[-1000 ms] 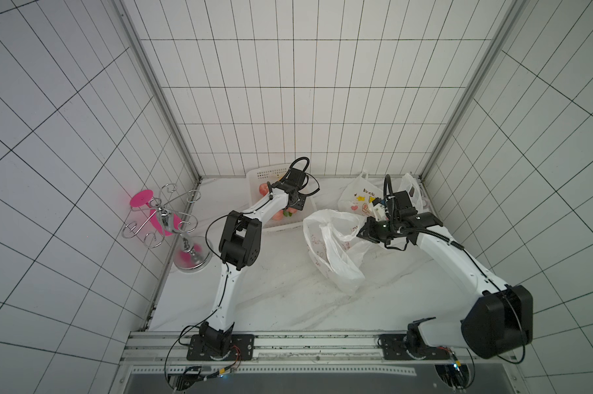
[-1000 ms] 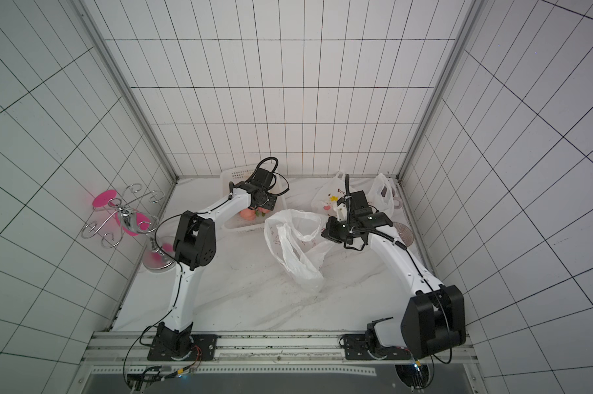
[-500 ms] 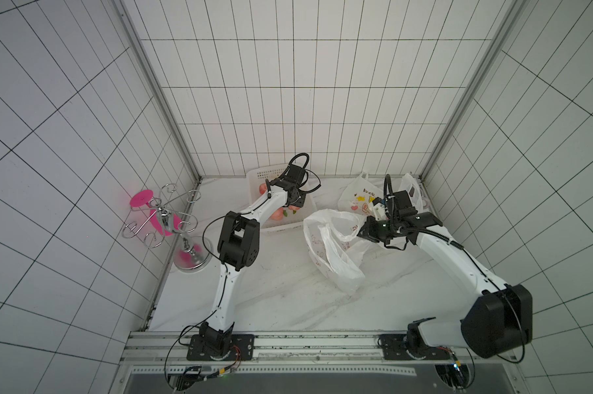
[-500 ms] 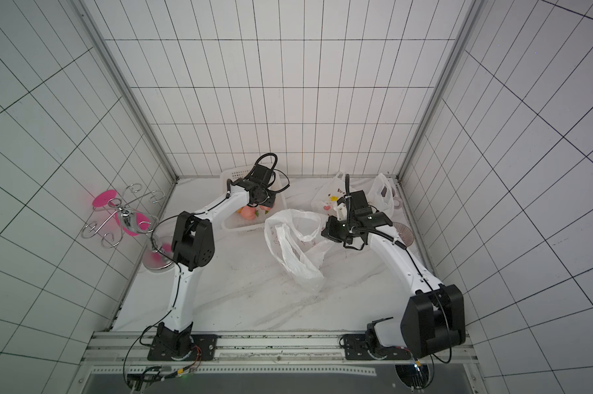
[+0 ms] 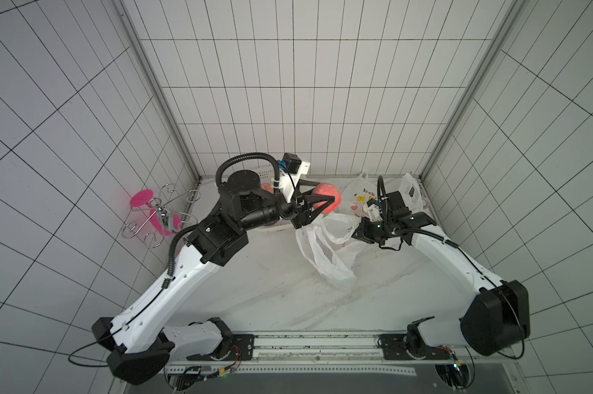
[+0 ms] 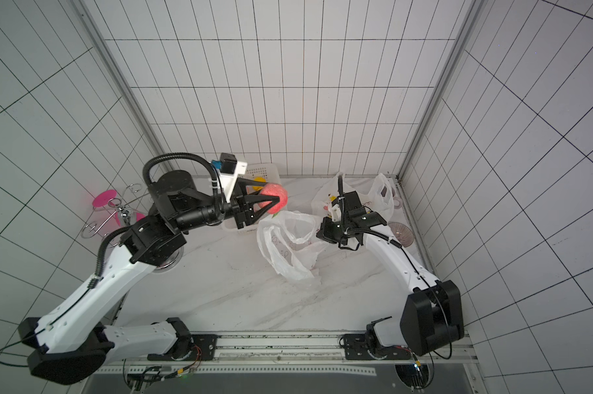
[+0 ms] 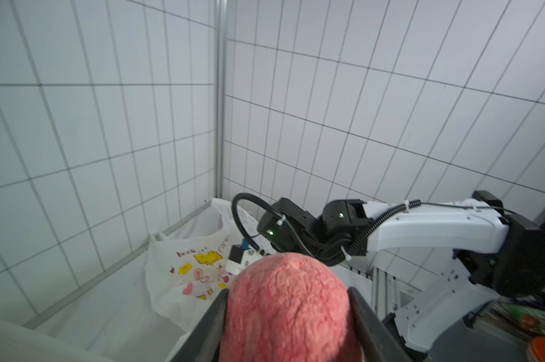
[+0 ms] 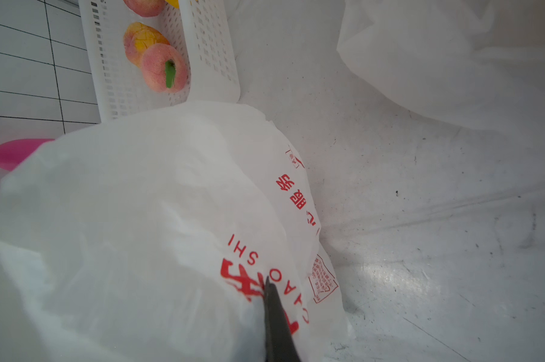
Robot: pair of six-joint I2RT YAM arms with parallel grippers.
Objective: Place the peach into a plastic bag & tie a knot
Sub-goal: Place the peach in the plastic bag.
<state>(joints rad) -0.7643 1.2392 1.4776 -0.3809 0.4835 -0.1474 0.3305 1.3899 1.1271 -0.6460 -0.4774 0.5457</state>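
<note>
1. The left end effector (image 5: pixel 330 203) was clamped on a round, fuzzy pink-red peach (image 5: pixel 325 190), with one black finger (image 7: pixel 213 322) pressed to each side of the fruit.
2. The peach was held clear of the table, outside the bag. In both top views it was seen just beside the rim of the bag's open mouth.
3. The right end effector (image 8: pixel 269 290) was closed together on a fold of a thin white plastic bag with red print (image 8: pixel 139 203), and the film was bunched around its dark tips.
4. The bag's mouth was held up and gaping on that side, while its lower part lay crumpled on the white marbled table (image 5: pixel 254 283).
5. A white perforated plastic basket (image 8: pixel 211 47) was seen by the back wall, beyond the left end effector. A pink peach with a green leaf (image 8: pixel 158 75) and a yellow-orange fruit (image 8: pixel 139 37) lay in it.
6. A second white bag with cartoon prints (image 5: pixel 359 198) stood near the back wall, behind the right arm.
7. A pink and wire stand (image 5: pixel 151 215) was seen at the table's left side, partly hidden by the left arm.
</note>
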